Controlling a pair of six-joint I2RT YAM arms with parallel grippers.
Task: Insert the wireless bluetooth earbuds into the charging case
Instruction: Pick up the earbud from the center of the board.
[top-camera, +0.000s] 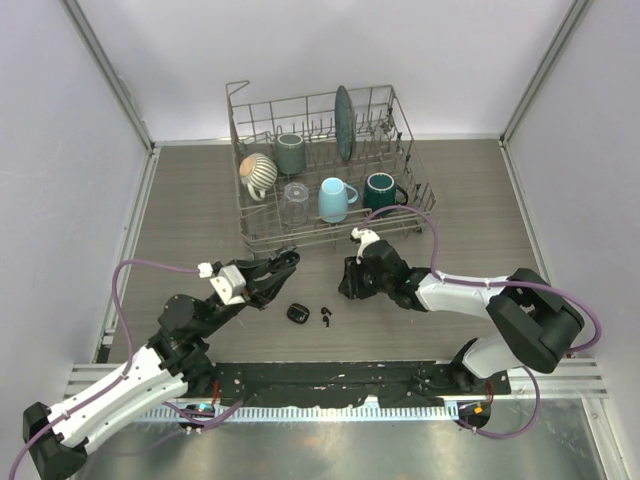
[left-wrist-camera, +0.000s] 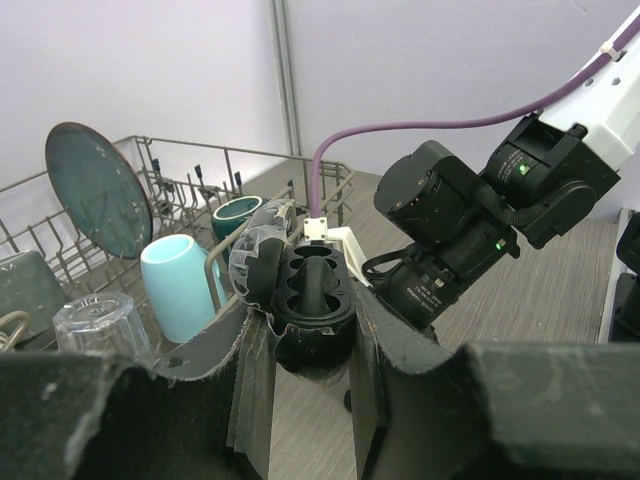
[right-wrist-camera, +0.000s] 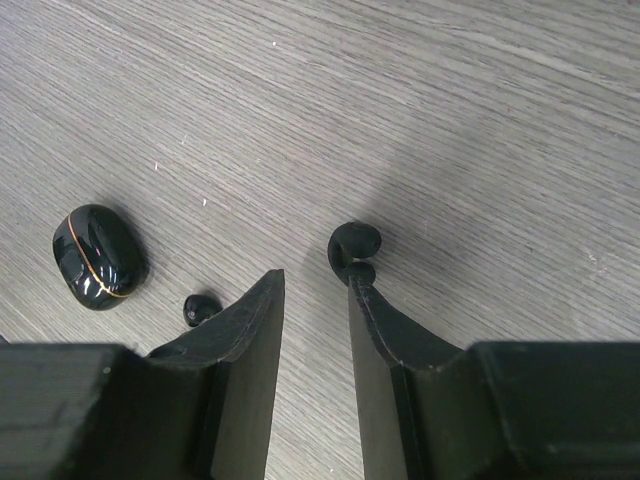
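In the left wrist view, the left gripper (left-wrist-camera: 308, 335) clamps an open black plastic charging case (left-wrist-camera: 312, 285) between its fingers at frame centre. The lid is tipped to the left and the moulded cavities face the camera. The right gripper (right-wrist-camera: 315, 290) hangs over the grey wood-grain table (right-wrist-camera: 480, 120), its fingers narrowly apart with nothing between them. One tiny glossy black bean-like earbud (right-wrist-camera: 353, 245) lies at the tip of the finger on the frame's right; whether they touch cannot be told. A second earbud (right-wrist-camera: 202, 308) sits just beside the other finger, near a closed black oval case with a gold seam (right-wrist-camera: 100, 256) at left.
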